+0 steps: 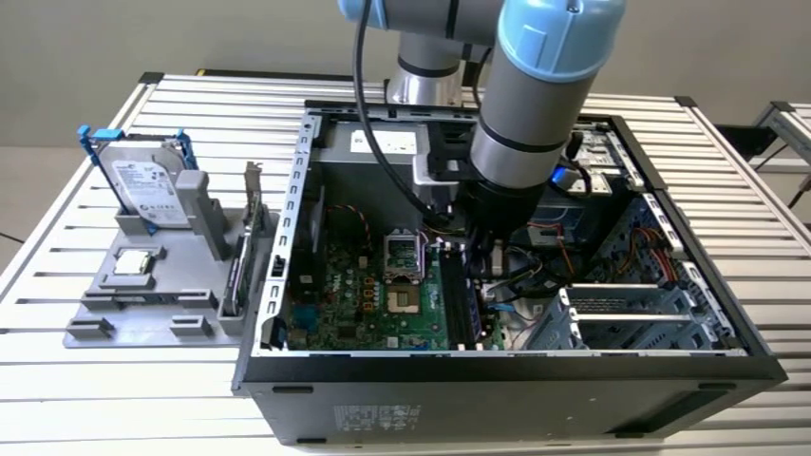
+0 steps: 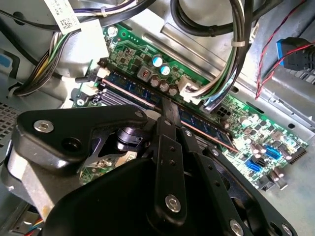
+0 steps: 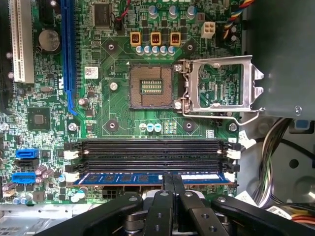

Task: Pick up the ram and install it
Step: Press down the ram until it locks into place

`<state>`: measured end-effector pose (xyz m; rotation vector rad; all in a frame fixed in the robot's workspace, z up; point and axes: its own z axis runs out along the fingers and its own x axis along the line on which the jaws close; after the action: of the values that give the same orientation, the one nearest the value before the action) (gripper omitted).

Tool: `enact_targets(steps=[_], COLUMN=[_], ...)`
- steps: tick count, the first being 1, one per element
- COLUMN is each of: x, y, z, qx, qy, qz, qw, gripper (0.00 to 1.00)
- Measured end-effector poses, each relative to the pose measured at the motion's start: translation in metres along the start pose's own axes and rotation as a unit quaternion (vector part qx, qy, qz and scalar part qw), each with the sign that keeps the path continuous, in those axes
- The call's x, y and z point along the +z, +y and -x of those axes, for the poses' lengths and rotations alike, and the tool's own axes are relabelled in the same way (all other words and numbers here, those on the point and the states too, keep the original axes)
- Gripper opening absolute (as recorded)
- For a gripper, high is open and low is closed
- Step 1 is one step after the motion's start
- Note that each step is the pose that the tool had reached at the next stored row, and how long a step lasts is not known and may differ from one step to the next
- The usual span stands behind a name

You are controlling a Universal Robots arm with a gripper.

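— Where is your ram [image 3: 147, 178]?
— It stands in the motherboard's [image 3: 123, 113] outermost memory slot, beside three empty black slots [image 3: 152, 152] (near the open CPU socket [image 3: 150, 86]).
— And your jaws?
— Your gripper [image 3: 173, 183] sits inside the computer case [image 1: 273, 285], its jaws together, clamped on the ram's top edge.
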<state>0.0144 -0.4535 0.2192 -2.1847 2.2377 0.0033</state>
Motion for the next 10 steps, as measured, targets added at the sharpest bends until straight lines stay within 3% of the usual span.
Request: enact_targets(steps=[10], x=[0.0025], y=[0.0000], z=[0.0001], qx=[0.000], qy=[0.0002], qz=[0.0001], qw=[1.0000], gripper=[0.00])
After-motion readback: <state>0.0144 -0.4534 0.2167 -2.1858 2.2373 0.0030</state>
